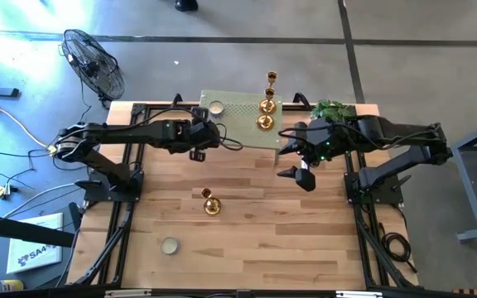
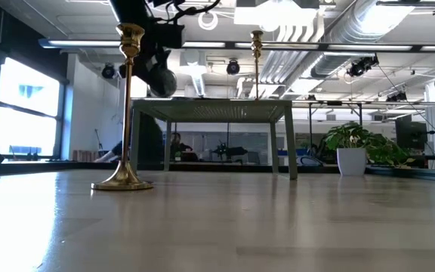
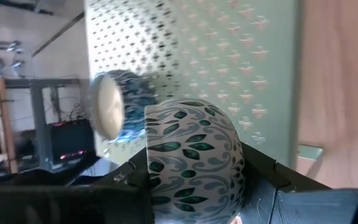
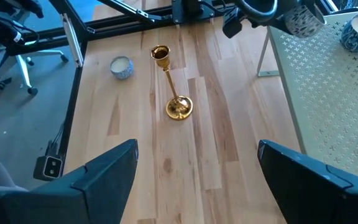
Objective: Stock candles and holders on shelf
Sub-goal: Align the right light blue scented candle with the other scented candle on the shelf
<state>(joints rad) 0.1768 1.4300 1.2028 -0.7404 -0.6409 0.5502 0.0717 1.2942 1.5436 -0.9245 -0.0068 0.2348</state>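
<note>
The sage-green perforated shelf (image 1: pixel 238 120) stands at the table's far middle. One candle (image 1: pixel 216 108) sits on its left part, and two gold holders (image 1: pixel 266 105) stand along its right end. My left gripper (image 1: pixel 208 135) hovers at the shelf's near left edge, shut on a candle (image 3: pixel 194 155) in a leaf-patterned cup. A tall holder (image 4: pixel 173 81) stands on its round base on the bare table, and another candle (image 4: pixel 122 66) rests nearer the front left. My right gripper (image 4: pixel 197 180) hangs open above the table, right of the middle. My left gripper pinches the candle's patterned side wall (image 3: pixel 160 180) between its two fingers (image 3: pixel 129 186), one on each side of the cup. The fingers slant downward from the table's left. The candle is lifted clear, over the shelf's near left edge.
A green plant (image 1: pixel 334 109) sits by the shelf's right end, close to my right arm. Bare wood lies between the shelf and the standing holder (image 1: pixel 211 203). Black frame rails (image 1: pixel 127 207) run along both table sides.
</note>
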